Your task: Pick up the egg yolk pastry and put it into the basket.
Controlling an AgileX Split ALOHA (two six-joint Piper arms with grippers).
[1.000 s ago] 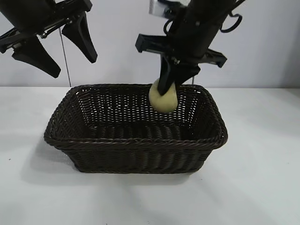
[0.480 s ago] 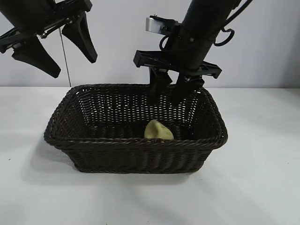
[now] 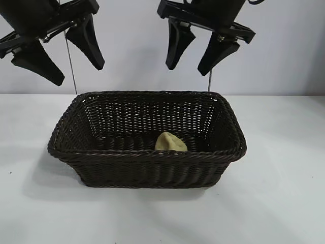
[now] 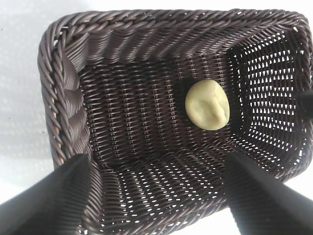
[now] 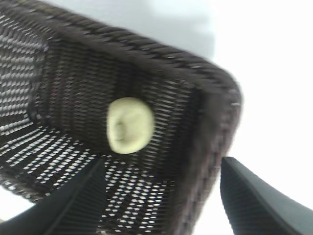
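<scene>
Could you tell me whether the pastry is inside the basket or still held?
Inside. The pastry lies on the floor of the basket, and the right gripper hangs open above it, empty.

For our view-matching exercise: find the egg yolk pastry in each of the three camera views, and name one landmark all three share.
Exterior view: the egg yolk pastry lies on the basket floor, just behind the near wall, right of centre.
Left wrist view: it sits on the floor, toward one end wall.
Right wrist view: it sits near a basket wall.
Shared landmark: the braided rim of the basket.
</scene>
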